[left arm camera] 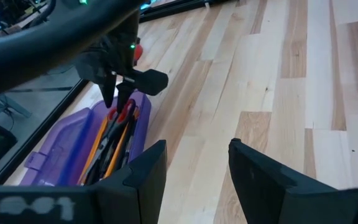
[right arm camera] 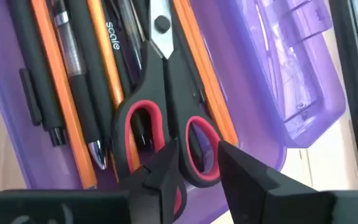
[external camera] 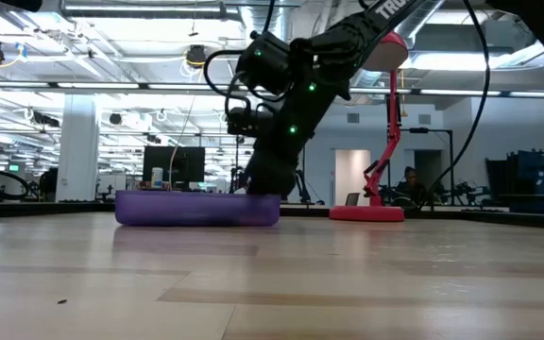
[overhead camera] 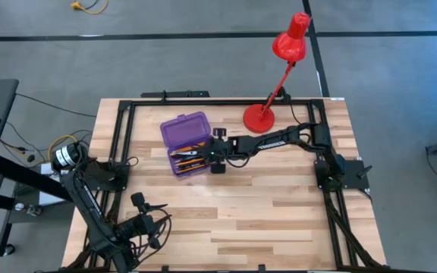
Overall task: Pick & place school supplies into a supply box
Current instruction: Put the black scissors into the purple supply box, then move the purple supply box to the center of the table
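Note:
The purple supply box (overhead camera: 187, 142) lies open on the table, lid toward the far edge. Orange pencils (right arm camera: 104, 56), black pens (right arm camera: 36, 74) and the red-handled scissors (right arm camera: 160, 81) lie lengthwise in its tray (right arm camera: 272, 74). My right gripper (right arm camera: 197, 163) reaches from the table's right, down into the tray's near-right end (overhead camera: 212, 155), and is closed to a narrow gap around the scissors' handle. The left wrist view shows its fingers (left arm camera: 118, 93) pointing down over the handles (left arm camera: 122, 115). My left gripper (left arm camera: 197, 162) waits open near the table's near-left corner (overhead camera: 137, 201). My right gripper has one handle loop (right arm camera: 205, 132) of the scissors between its two fingers, one finger at the middle between the loops, the other at the loop's outer side. The fingers come from above, pointing down. The scissors lie flat on the pens and pencils in the tray.
A red desk lamp stands with its base (overhead camera: 260, 117) just behind the right arm, close to the box's far-right side, its head (overhead camera: 290, 42) beyond the table's far edge. A black frame (overhead camera: 120, 129) runs along the table's edges. Bare wood (overhead camera: 264, 212) spans the near half.

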`<state>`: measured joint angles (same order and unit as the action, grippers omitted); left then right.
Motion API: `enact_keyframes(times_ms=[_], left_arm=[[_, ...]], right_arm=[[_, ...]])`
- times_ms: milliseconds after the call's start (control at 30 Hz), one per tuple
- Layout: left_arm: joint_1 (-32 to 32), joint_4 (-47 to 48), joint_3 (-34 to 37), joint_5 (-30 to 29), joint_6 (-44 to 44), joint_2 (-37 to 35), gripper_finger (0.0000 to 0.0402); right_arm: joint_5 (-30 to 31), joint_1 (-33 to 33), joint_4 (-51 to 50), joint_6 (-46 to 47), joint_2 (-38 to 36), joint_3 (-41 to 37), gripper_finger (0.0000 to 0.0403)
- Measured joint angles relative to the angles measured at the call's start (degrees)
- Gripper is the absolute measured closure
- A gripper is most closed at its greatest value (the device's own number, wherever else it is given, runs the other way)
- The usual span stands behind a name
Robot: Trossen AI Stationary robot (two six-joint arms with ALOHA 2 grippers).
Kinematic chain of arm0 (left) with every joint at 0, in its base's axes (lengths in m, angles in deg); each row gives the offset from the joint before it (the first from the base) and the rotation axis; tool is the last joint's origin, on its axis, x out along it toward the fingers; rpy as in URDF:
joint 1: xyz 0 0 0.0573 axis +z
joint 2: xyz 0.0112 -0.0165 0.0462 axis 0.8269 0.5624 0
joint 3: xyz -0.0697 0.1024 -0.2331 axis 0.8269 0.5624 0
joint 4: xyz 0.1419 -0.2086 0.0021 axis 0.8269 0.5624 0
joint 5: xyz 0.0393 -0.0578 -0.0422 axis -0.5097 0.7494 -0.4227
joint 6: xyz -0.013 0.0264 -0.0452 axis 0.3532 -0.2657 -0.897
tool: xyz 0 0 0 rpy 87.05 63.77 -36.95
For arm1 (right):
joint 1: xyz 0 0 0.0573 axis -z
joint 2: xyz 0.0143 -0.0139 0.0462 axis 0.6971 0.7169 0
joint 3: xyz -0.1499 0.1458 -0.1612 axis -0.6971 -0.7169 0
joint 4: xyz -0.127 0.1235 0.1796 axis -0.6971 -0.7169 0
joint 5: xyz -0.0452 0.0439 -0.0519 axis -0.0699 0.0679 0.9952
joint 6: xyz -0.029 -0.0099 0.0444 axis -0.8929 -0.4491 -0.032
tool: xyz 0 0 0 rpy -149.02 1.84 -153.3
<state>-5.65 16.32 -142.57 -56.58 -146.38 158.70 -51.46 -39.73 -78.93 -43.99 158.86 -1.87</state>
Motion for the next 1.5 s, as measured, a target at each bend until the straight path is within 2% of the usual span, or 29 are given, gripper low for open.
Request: enact_keyframes(times_ms=[400, 633, 1500], left_arm=[[0.0, 0.04, 0.0, 0.03, -0.39, 0.0, 0.0239], [0.0, 0.2, 0.0, -0.1, -0.37, 0.0, 0.0239], [0.02, -0.03, 0.0, -0.04, -1.22, 0.0, 0.0239]], right_arm=[[0.02, -2.1, 4.0, -1.76, -1.02, 0.02, 0.0296], [-5.62, -4.67, 8.31, -5.37, -1.36, 0.04, 0.0296], [-6.01, -3.61, -2.08, 0.33, -0.92, 0.08, 0.0296]])
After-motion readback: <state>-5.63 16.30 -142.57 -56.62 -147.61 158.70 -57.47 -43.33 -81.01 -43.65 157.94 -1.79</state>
